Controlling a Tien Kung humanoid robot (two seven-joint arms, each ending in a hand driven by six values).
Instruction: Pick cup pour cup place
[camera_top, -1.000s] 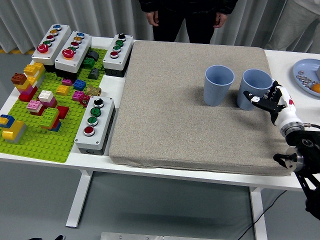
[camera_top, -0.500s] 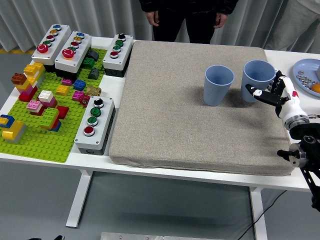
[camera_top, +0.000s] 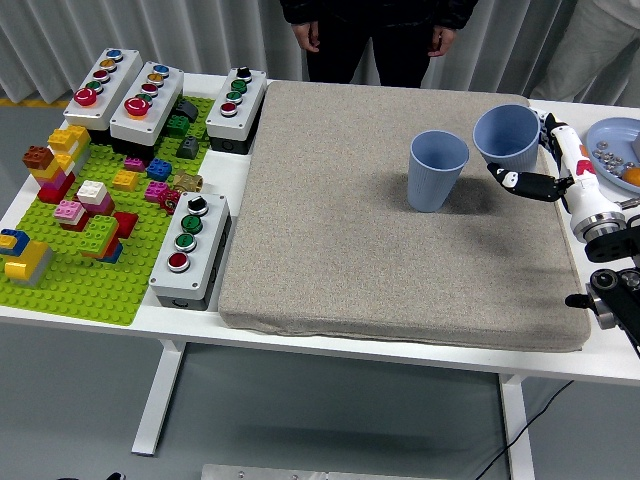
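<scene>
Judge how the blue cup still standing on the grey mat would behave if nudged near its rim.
The standing cup looks like thin plastic, so probably light. It is taller than its narrow base, so a rim nudge would likely tip it rather than slide it. The mat looks coarse, adding grip at the base.

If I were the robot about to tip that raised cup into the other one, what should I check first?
1. Grip: the right hand holds the raised cup at its side. Ok.
2. Lift: the raised cup is tilted and looks clear of the grey mat. Ok.
3. Target: the second cup stands upright on the mat, mouth open. Ok.
4. Alignment: the raised cup sits to the right of the second cup, not above it. Not ok yet.
5. Contents: whether the raised cup holds anything. Cannot tell.
6. Bystander: the person stands at the far edge, hands off the table. Ok.
</scene>
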